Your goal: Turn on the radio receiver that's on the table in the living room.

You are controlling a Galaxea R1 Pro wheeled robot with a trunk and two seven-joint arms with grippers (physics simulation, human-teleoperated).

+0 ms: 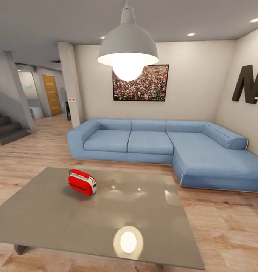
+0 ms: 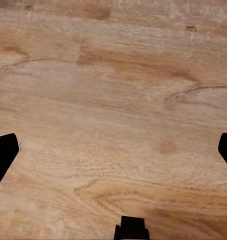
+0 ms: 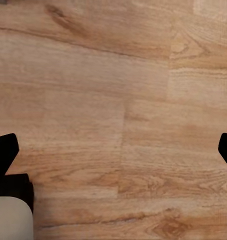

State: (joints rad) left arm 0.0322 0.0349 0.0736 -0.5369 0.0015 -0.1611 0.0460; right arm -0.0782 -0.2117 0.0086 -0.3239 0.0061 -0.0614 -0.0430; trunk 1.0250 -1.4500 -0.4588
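Note:
The red radio receiver (image 1: 82, 182) with its white-silver rim stands on the left part of the low grey-taupe table (image 1: 106, 223) in the head view, its dark slot facing forward-left. In the left wrist view my left gripper (image 2: 113, 150) is open, its dark fingertips (image 2: 4, 152) wide apart at the picture's edges, over bare wood plank floor. My right gripper (image 3: 113, 150) is likewise open above the floor, one black fingertip (image 3: 3, 152) showing at each side. Nothing lies between either pair of fingers.
A blue L-shaped sofa (image 1: 163, 145) stands behind the table, under a framed crowd picture (image 1: 141, 84). A grey dome pendant lamp (image 1: 128, 47) hangs lit over the table. Stairs (image 1: 4, 128) and a hallway with an orange door (image 1: 51, 94) lie at the left. Wood floor surrounds the table.

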